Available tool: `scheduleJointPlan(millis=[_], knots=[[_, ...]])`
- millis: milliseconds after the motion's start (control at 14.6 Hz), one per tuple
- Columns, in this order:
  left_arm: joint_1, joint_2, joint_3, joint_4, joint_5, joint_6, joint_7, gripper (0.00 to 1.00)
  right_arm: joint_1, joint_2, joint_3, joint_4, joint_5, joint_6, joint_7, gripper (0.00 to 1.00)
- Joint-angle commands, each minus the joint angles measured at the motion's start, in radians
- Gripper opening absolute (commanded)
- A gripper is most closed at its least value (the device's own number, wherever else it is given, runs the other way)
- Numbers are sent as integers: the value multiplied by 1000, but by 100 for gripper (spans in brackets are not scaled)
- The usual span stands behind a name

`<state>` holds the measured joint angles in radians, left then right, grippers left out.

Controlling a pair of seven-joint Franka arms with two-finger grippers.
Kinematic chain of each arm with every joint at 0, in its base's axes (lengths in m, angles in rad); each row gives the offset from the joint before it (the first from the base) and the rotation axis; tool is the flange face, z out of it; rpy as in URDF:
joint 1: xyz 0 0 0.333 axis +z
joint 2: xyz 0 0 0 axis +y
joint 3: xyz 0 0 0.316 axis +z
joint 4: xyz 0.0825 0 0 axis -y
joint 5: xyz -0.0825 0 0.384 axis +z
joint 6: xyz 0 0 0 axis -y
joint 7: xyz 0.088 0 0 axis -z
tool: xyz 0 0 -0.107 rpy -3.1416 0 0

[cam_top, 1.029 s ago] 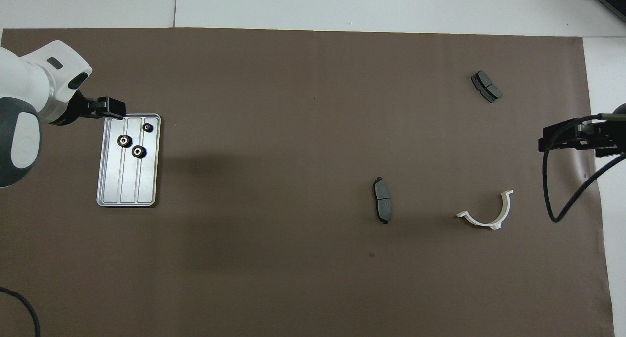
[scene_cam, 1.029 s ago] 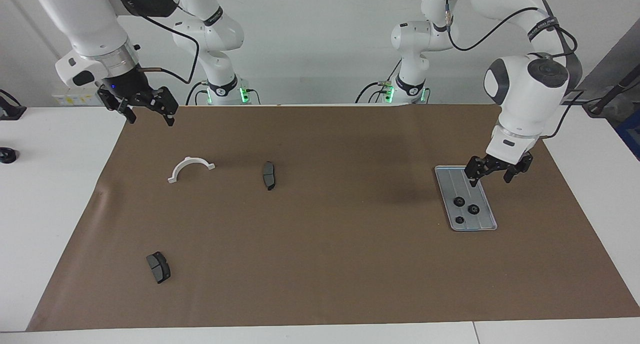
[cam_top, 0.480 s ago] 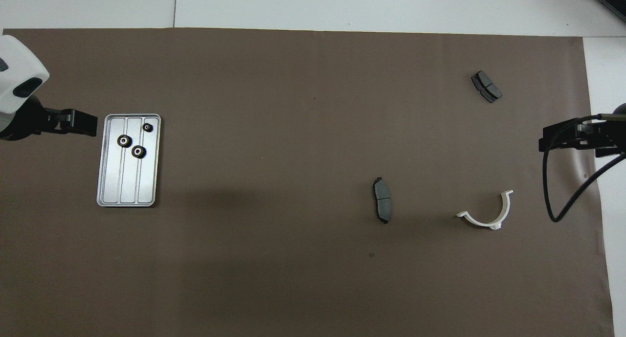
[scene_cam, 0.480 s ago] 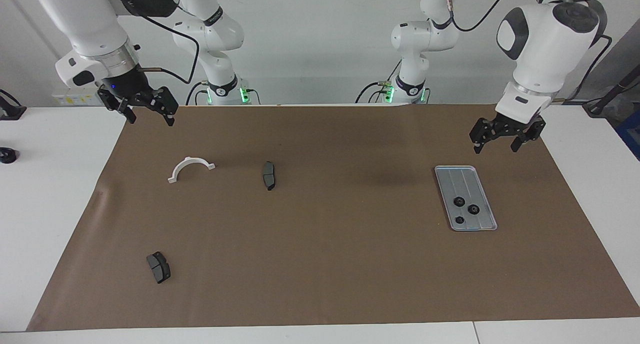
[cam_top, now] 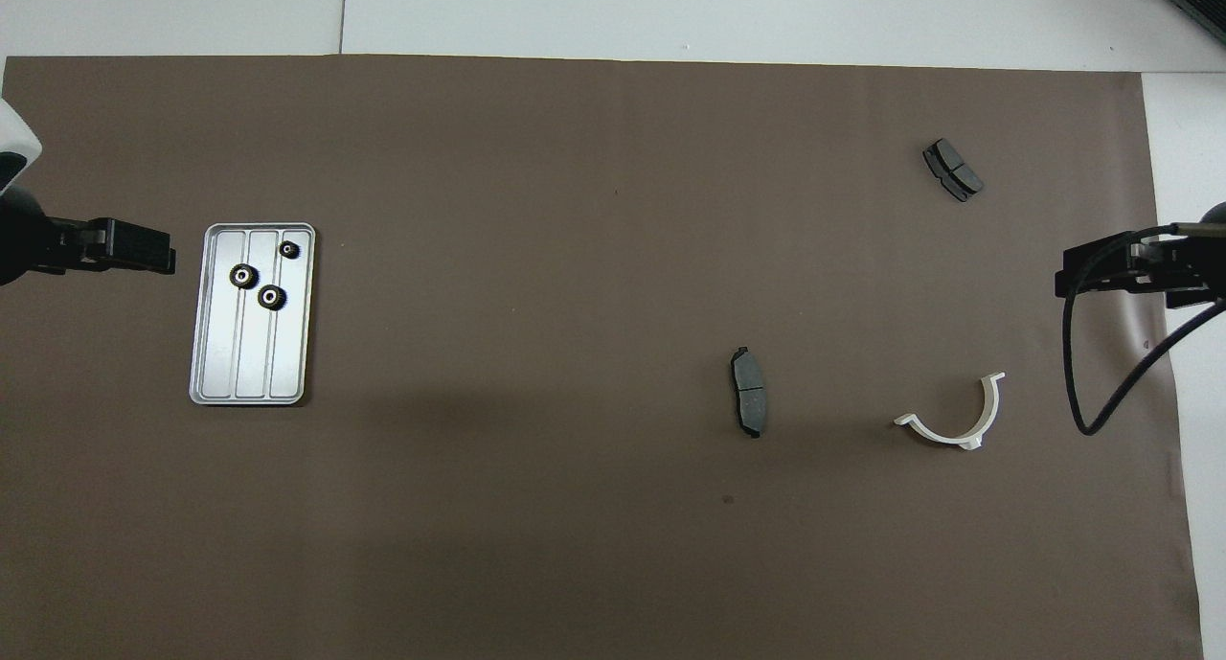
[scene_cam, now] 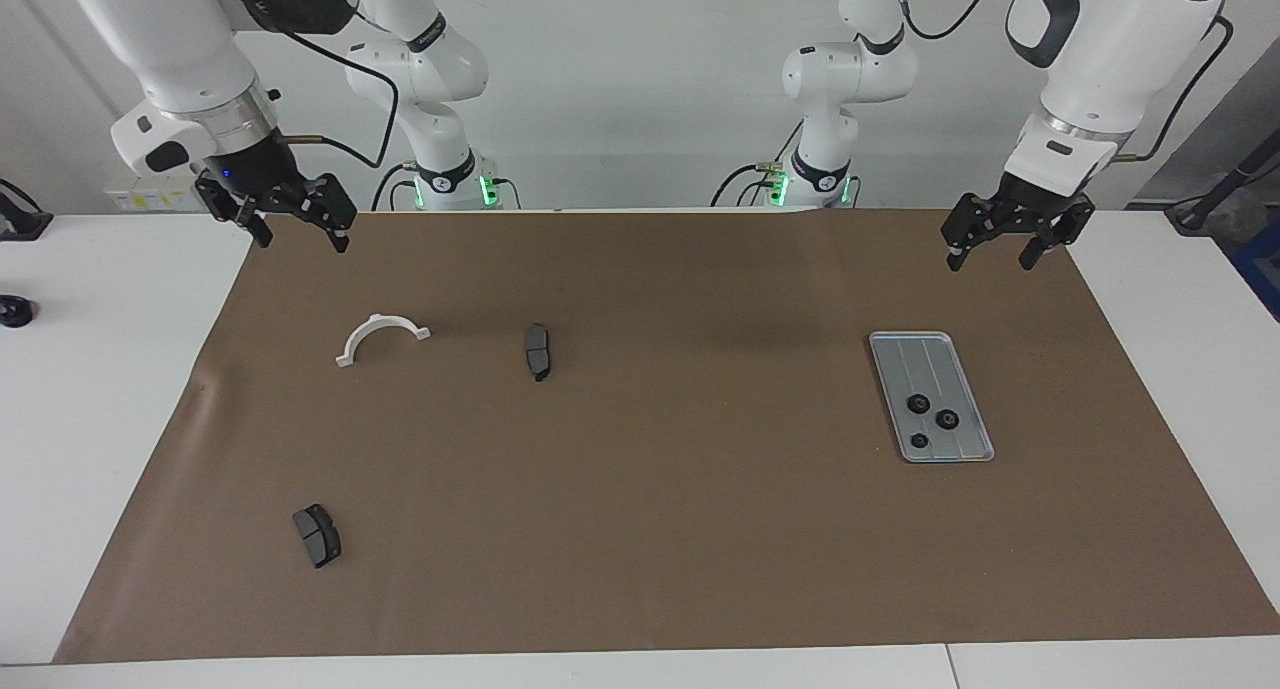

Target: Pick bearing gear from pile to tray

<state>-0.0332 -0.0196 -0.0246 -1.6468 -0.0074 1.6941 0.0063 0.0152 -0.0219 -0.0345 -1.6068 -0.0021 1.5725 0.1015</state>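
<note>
Three gears [scene_cam: 929, 419] lie in the tray [scene_cam: 958, 451], at the end away from the robots. The left gripper [scene_cam: 1007, 249] hangs empty above the mat [scene_cam: 640, 529], fingers spread, with the tray below it and farther out. The right gripper [scene_cam: 297, 231], fingers also spread and empty, waits over the mat's edge, near the bracket [scene_cam: 381, 335].

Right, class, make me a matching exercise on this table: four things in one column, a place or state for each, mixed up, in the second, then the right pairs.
Things
1. gears
2. white bracket
3. left claw
4. tray

Places or states
A. raised, open, holding nothing
B. lying in the tray
C. on the brown mat, at the right arm's end
D. on the brown mat, at the left arm's end

Pairs: 1-B, 2-C, 3-A, 4-D
</note>
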Motion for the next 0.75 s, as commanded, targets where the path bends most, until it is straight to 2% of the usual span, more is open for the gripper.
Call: scheduleJointPlan(millis=[0, 343, 686], knots=[[3, 23, -1, 38, -2, -51, 20, 100, -3, -21, -1, -22, 22, -5, 1, 100], [4, -5, -1, -10, -2, -77, 21, 100, -3, -21, -1, -21, 22, -5, 1, 100], [9, -8, -1, -11, -2, -77, 23, 100, -3, -21, -1, -22, 22, -5, 1, 100]])
